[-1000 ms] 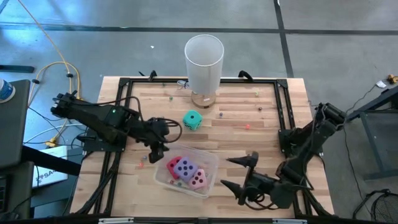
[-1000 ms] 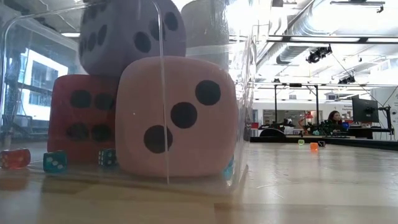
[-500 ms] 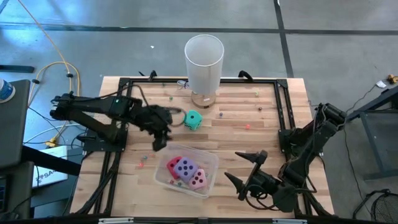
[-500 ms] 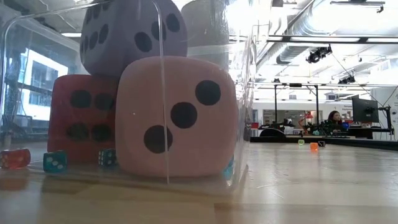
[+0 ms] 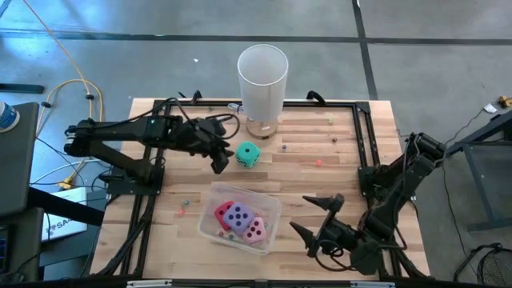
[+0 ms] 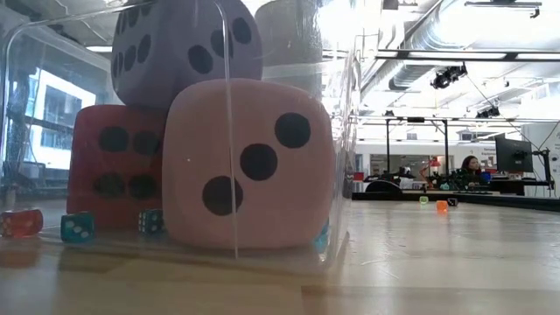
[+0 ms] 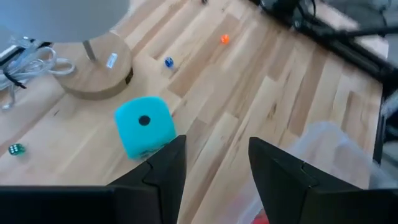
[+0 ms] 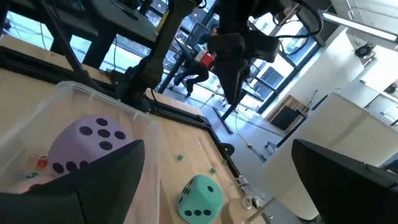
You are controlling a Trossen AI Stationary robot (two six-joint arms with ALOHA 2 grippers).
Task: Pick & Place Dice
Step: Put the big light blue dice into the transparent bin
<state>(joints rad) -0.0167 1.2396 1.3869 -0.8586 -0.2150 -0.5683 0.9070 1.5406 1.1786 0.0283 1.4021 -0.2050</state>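
The teal-green die point(image 5: 248, 154) sits alone on the bare wood, just past the tips of the left gripper point(image 5: 219, 164), whose fingers point(image 7: 163, 167) stand part-way apart with nothing between them; in the left wrist view the die lies just beyond and to one side of that gap, not yet inside it. The other three look done to me: the red die point(image 5: 223, 214), purple die point(image 5: 238, 214) and pink die point(image 5: 255, 231) are packed together in the clear plastic tub point(image 5: 270, 204), the purple one riding on top of the red in the low view. So one big die is left to fetch, by my reckoning. The right gripper point(image 5: 314, 221) waits beside the tub, fingers spread wide and empty. The worktop point(image 5: 336, 168) is pale planked wood in a black frame, sprinkled with tiny coloured dice, and a tall white cylinder point(image 5: 262, 82) stands on a round wooden base just behind the teal die. Beyond, a grey floor with cables, and across the room a person point(image 6: 465, 171) sits at a desk.
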